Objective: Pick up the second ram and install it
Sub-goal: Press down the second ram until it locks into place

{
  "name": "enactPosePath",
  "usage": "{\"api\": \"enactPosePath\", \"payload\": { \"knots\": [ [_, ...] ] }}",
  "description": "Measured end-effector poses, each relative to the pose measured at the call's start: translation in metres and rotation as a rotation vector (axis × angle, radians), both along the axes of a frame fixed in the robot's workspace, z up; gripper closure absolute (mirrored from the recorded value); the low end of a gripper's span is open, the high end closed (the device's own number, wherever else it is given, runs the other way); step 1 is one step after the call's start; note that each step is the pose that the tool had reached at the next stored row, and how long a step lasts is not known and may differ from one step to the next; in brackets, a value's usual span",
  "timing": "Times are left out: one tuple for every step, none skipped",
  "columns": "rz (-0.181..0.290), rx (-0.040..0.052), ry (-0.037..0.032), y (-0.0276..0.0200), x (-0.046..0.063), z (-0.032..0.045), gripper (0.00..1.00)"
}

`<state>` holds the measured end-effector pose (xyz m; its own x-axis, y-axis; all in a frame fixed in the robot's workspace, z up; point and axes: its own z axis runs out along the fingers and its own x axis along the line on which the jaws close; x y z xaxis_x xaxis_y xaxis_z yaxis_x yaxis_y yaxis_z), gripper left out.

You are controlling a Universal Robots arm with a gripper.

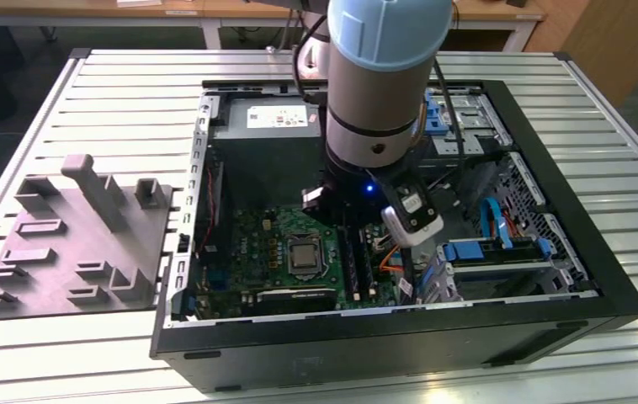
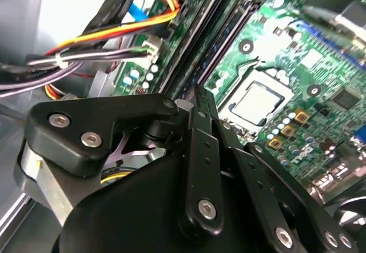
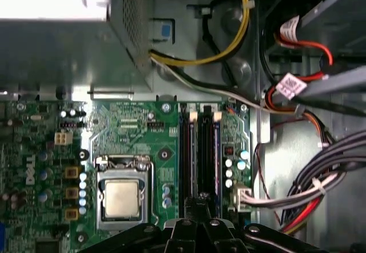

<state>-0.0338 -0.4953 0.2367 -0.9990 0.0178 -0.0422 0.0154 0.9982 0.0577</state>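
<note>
Second ram (image 3: 216,150): long, narrow dark stick with a blue edge, seated upright among the motherboard (image 3: 131,133) slots beside the silver socket (image 3: 122,198); gripper (image 3: 203,202) fingers clenched directly above it.

The arm (image 1: 378,80) stands nearly upright in the exterior view, its thick silver and pale-blue wrist section pointing straight down. Below it the black gripper (image 1: 348,220) hangs low, with a small blue light lit on the body above it and a white and grey camera unit (image 1: 412,217) fixed at the side towards the exterior view's right. In the second wrist view the black linkage bars (image 2: 201,167) converge so the fingertips (image 2: 197,97) sit close together; in the first wrist view they likewise meet at a narrow point (image 3: 203,198).
</note>
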Motion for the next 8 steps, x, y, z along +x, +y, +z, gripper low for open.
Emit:
{"api": "enactPosePath", "payload": {
  "knots": [
    [0.0, 0.0001, 0.0, -0.0018, 0.0, 0.0, 0.9],
    [0.0, 0.0, 0.0, -0.0035, 0.0, 0.0, 0.9],
    [0.0, 0.0001, 0.0, -0.0053, 0.0, 0.0, 0.9],
    [0.0, 0.0, 0.0, -0.0068, 0.0, 0.0, 0.9],
    [0.0, 0.0, 0.0, -0.0081, 0.0, 0.0, 0.9],
    [0.0, -0.0001, 0.0, -0.0093, 0.0, 0.0, 0.9],
    [0.0, 0.0, 0.0, -0.0102, 0.0, 0.0, 0.9],
    [0.0, -0.0001, 0.0, -0.0109, -0.0001, 0.0, 0.9]
  ]
}}
